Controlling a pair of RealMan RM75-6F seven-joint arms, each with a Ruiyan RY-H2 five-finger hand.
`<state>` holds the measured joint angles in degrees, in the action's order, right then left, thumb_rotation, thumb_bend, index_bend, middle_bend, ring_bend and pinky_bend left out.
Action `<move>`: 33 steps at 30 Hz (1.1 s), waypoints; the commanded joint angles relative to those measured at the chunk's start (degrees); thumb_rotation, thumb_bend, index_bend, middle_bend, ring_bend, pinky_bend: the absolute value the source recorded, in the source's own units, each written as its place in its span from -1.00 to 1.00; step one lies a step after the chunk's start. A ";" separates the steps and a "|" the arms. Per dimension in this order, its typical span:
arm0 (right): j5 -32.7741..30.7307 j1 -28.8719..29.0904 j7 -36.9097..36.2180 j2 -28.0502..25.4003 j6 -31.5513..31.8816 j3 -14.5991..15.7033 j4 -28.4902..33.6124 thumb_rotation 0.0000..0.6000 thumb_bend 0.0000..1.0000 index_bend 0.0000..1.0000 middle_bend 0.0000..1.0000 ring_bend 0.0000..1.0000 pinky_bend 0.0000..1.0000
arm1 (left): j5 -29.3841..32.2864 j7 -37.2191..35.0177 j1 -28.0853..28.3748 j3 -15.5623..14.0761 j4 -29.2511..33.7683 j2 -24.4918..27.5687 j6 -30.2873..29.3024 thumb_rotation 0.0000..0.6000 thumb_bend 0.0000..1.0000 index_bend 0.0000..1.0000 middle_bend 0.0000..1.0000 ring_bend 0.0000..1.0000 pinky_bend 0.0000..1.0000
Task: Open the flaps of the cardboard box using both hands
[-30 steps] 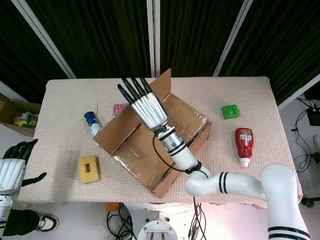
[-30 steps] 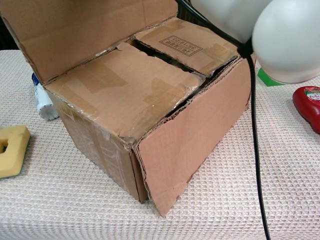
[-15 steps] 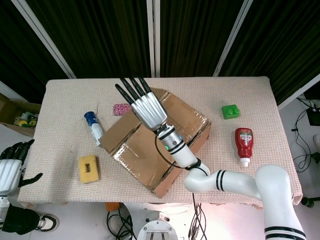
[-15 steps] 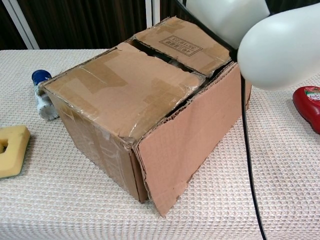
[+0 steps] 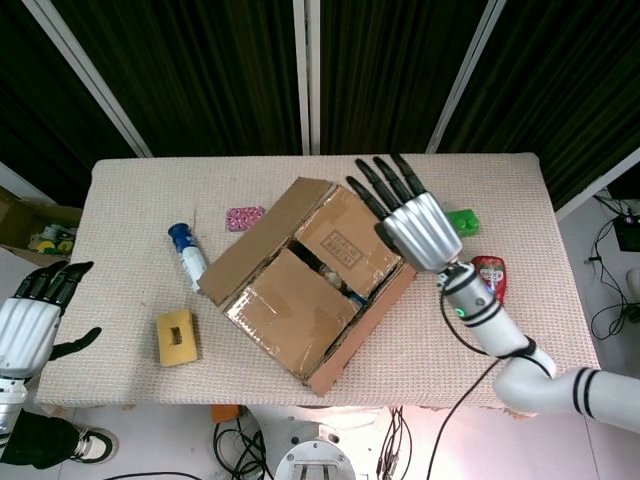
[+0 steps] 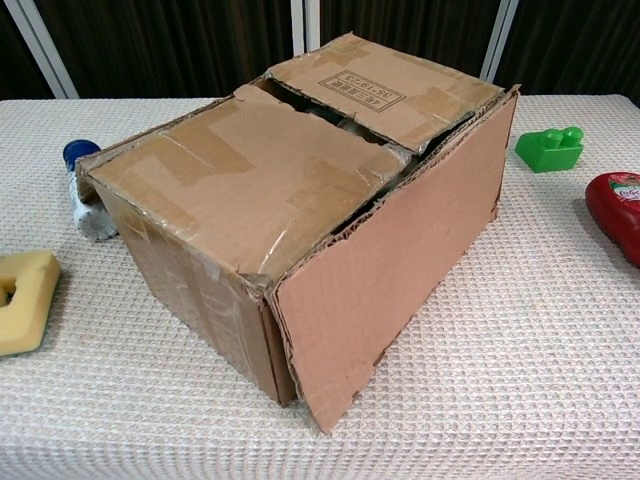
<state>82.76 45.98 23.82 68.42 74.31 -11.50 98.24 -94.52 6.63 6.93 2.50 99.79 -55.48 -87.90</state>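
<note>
While the cardboard box (image 5: 315, 290) sits mid-table with inner flaps down, the right hand (image 5: 410, 225) is held spread above its right edge, empty; the left hand (image 5: 28, 325), fingers apart, is kept well clear off-table.

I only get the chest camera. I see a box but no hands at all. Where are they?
Observer: The right hand shows over the right edge of the cardboard box, open and holding nothing.
Operator: And the left one?
Observer: The left hand hangs beyond the left edge of the table, open, far from the box.
Operator: Anything hiding behind the box?
Observer: A small pink object lies on the table there.
</note>
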 commanded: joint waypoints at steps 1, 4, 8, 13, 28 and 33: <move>5.00 -11.54 -7.72 -8.36 9.19 7.01 3.12 1.00 -0.29 -1.00 -1.00 -1.00 -1.00 | -1.23 2.18 3.09 1.65 4.11 2.45 2.68 0.67 -0.77 -0.76 -0.65 -0.74 -0.59; 5.23 -16.94 -12.91 -9.87 14.00 8.65 0.34 1.00 -0.28 -1.00 -1.00 -1.00 -1.00 | -1.91 3.00 6.37 2.93 7.23 3.51 6.21 0.63 -0.81 -0.76 -0.64 -0.74 -0.59; 5.13 -22.45 -20.16 -10.15 18.52 9.83 -4.25 1.00 -0.29 -1.00 -1.00 -1.00 -1.00 | -1.74 5.11 11.76 5.23 10.24 3.76 12.25 0.57 -0.83 -0.73 -0.60 -0.74 -0.59; 5.17 -27.86 -27.16 -9.38 23.43 9.99 -10.08 1.00 -0.27 -1.00 -1.00 -1.00 -1.00 | 0.79 6.14 19.66 8.49 12.39 2.51 21.41 0.11 -0.83 -0.68 -0.56 -0.74 -0.59; 5.31 -33.56 -35.08 -9.10 26.40 7.31 -16.50 1.00 -0.25 -1.00 -1.00 -1.00 -1.00 | 14.28 -2.21 39.86 14.41 9.78 -4.78 44.42 -1.00 -0.76 -0.53 -0.50 -0.75 -0.59; 6.01 -33.99 -34.99 -8.28 25.88 6.75 -17.47 1.00 -0.25 -1.00 -1.00 -1.00 -1.00 | 15.99 -3.05 43.17 14.28 6.72 -8.90 46.07 -1.00 -0.76 -0.52 -0.48 -0.75 -0.59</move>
<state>88.65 12.07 -11.21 60.03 100.26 -4.66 80.88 -79.19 3.91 49.12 16.75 107.49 -63.32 -42.52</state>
